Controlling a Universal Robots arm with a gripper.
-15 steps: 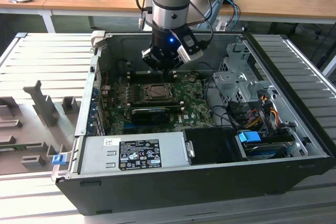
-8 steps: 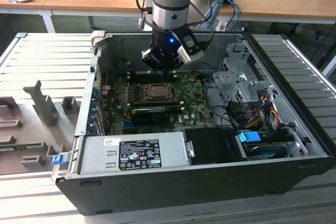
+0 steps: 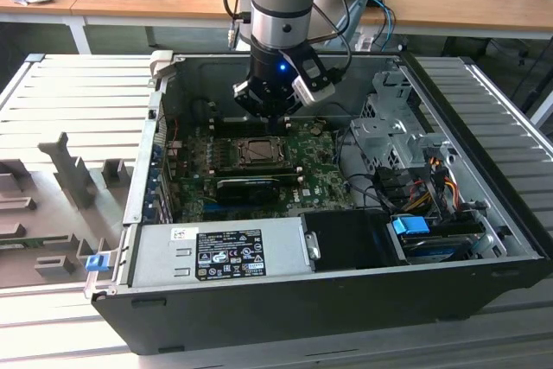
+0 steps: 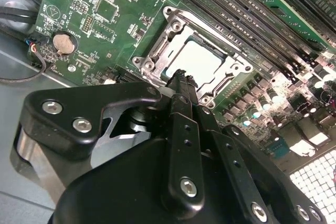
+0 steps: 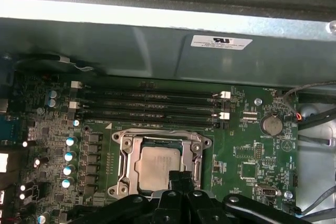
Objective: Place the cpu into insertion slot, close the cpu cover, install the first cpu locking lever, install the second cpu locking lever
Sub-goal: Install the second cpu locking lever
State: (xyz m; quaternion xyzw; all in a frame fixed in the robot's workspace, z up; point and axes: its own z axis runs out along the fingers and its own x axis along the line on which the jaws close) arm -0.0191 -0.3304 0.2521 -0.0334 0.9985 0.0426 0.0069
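Black gripper (image 4: 182,83): fingers pressing together, holding nothing, hovering over the socket edge.
Pale square cpu (image 5: 158,162): sitting inside the metal-rimmed insertion slot (image 5: 124,153).
Green motherboard (image 3: 324,166): lying in the case.

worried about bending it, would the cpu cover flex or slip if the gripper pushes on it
The cpu cover looks like a thin metal frame, so probably stiff yet springy. Its shiny face may let the gripper skid. It lies flat around the cpu, so tipping seems unlikely.

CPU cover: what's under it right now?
Under the cpu cover, through its central opening, the cpu lies seated in the insertion slot. The gripper hides the cover's near edge. Socket contacts beneath the chip are covered.
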